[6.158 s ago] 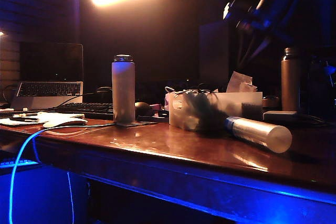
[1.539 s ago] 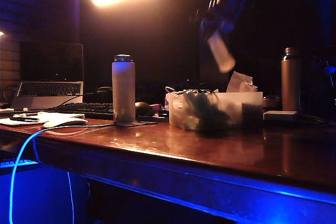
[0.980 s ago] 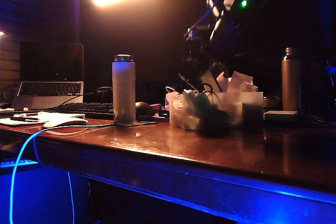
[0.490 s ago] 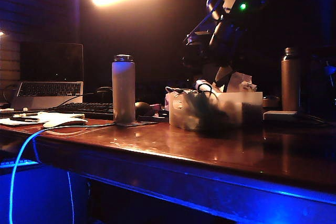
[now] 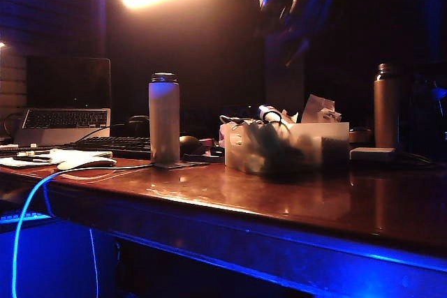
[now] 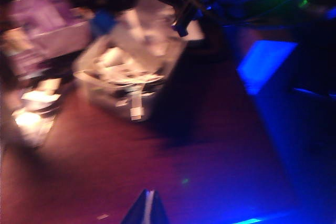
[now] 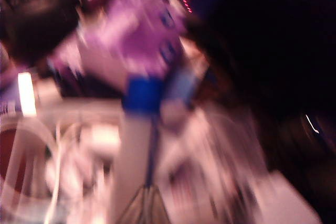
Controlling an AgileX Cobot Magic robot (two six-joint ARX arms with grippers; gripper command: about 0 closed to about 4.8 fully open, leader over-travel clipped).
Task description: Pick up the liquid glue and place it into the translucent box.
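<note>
Directly below the right gripper [image 5: 286, 15], which hangs blurred above the table with its jaws closed on nothing, the liquid glue [image 5: 269, 114] lies inside the translucent box [image 5: 307, 146], one end poking over the rim, while the left gripper [image 6: 148, 209] hangs higher above the table, its jaws also closed on nothing.

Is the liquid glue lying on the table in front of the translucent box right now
No, the liquid glue rests inside the translucent box.
</note>
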